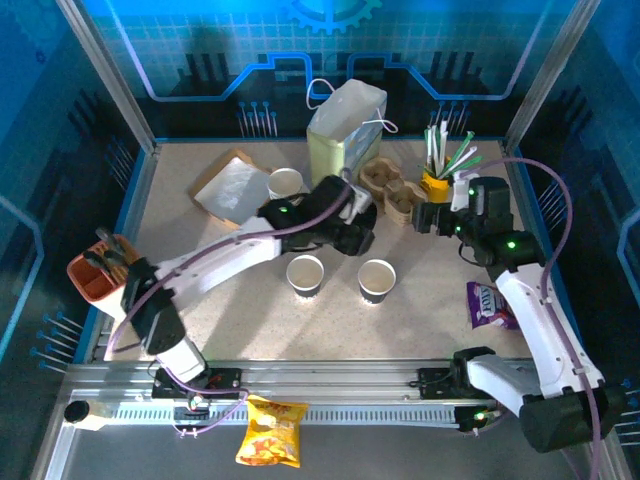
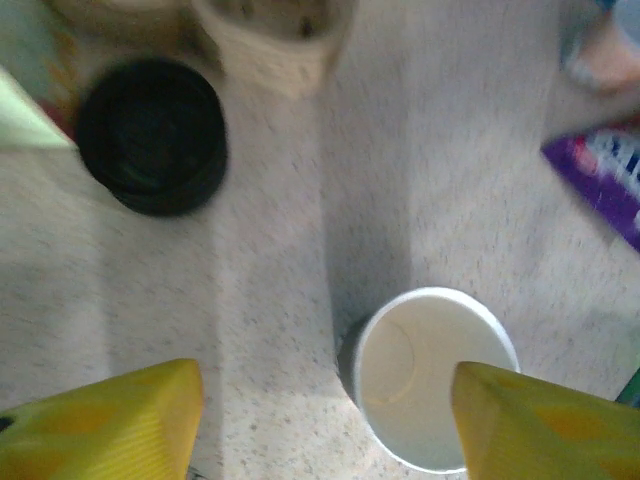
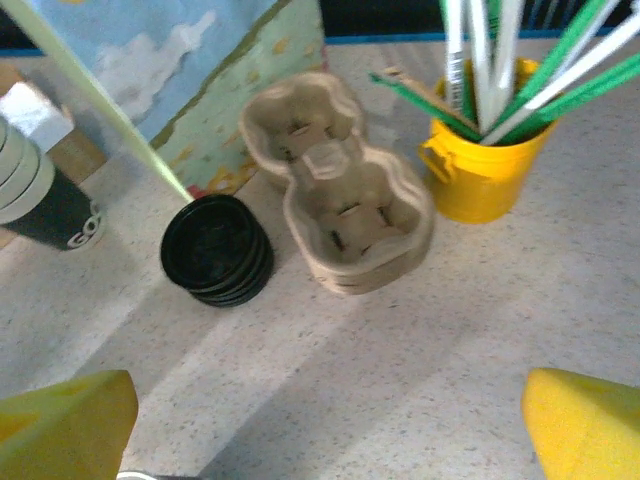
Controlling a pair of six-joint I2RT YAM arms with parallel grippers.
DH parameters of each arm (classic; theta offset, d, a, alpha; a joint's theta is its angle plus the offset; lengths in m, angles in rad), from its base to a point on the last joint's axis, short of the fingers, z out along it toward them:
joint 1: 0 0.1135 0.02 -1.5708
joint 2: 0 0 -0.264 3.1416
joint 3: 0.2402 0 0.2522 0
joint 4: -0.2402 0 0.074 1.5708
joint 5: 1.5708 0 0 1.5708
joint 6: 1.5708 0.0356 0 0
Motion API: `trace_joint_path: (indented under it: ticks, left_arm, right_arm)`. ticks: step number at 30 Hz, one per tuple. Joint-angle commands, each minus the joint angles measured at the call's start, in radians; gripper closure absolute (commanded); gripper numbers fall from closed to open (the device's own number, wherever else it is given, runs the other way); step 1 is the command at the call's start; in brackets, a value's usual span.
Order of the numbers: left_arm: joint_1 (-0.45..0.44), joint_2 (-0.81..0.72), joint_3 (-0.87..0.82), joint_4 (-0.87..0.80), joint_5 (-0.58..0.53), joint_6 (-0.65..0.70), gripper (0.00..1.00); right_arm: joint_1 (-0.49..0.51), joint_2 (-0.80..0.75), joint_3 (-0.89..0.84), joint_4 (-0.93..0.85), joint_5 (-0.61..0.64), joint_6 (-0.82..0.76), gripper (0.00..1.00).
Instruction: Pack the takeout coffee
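Paper cup [image 2: 425,385], round, white, stacked black lids [image 2: 152,135], speckled tabletop [image 2: 270,280]

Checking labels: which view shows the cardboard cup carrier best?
Right wrist: the cardboard cup carrier is whole and sharp, both wells visible. Top external shows it small beside the bag; left wrist catches a blurred edge.

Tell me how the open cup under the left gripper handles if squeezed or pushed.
The open cup looks empty, so probably very light and apt to slide or tip when pushed. With no lid bracing its thin rim, it would likely deform under a firm squeeze.
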Motion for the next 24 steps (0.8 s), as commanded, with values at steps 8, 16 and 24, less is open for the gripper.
trace_joint_path:
  ticks: [8,16,24]
  left_arm:
    - [0.222,-0.241,-0.197,0.096,0.071,-0.028,0.16]
    - [0.418,-0.283,-0.237,0.058,0.212,-0.077,0.07]
    - [0.490,-0.161,-0.103,-0.058,0.322,-0.069,0.07]
  right_arm:
    - [0.256,0.278,0.141,0.016,0.093,0.015,0.01]
    - [0.325,0.490,0.262,0.017,0.135,-0.022,0.00]
    - [0.316,0.659,0.380,-0.011,0.170,-0.059,0.02]
